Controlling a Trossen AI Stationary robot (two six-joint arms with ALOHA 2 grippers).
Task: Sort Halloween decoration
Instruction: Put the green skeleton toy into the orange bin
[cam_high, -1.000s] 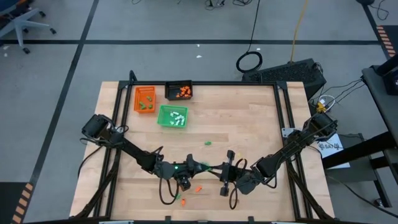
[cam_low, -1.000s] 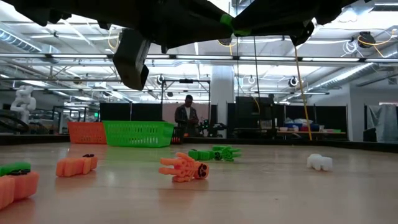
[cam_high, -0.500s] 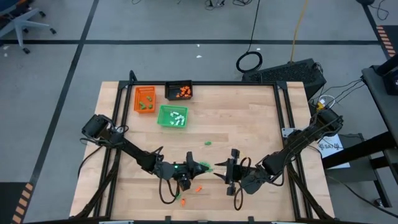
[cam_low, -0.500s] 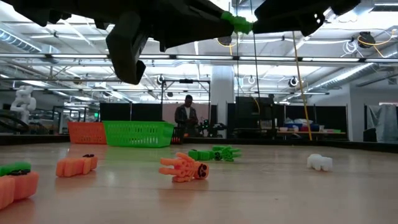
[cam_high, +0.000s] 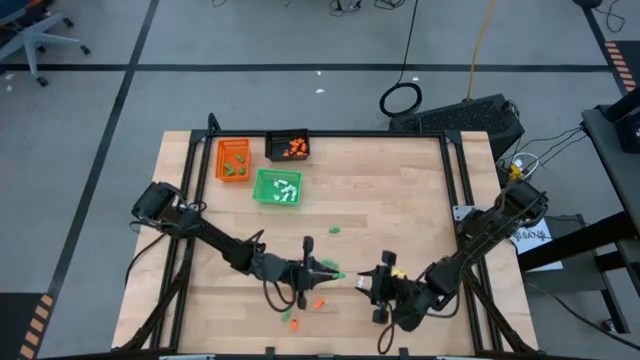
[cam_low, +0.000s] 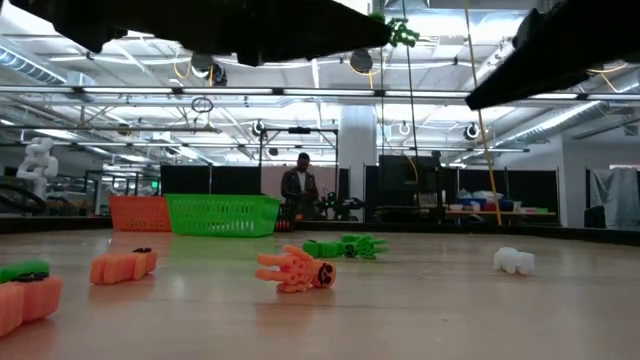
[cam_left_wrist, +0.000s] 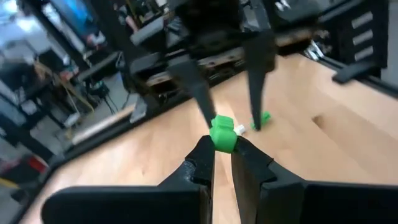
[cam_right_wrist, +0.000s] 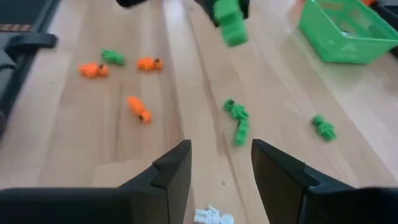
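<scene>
On the wooden surface (cam_high: 400, 200) we see scattered orange and green pieces (cam_right_wrist: 140, 109). Our left end effector (cam_left_wrist: 222, 158) pinches a green piece (cam_left_wrist: 222, 134) aloft; the right end effector (cam_right_wrist: 221, 168), opposite, gapes empty.

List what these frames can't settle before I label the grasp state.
- Black tray contents: high view, pieces too small to count or tell shapes.
- Orange tray: same, tiny green and orange specks.
- Left hand in low view: cut off by the top edge; only the green piece it grips peeks in.
- Right hand: open and empty, but its height above the table is unclear from any view.
</scene>
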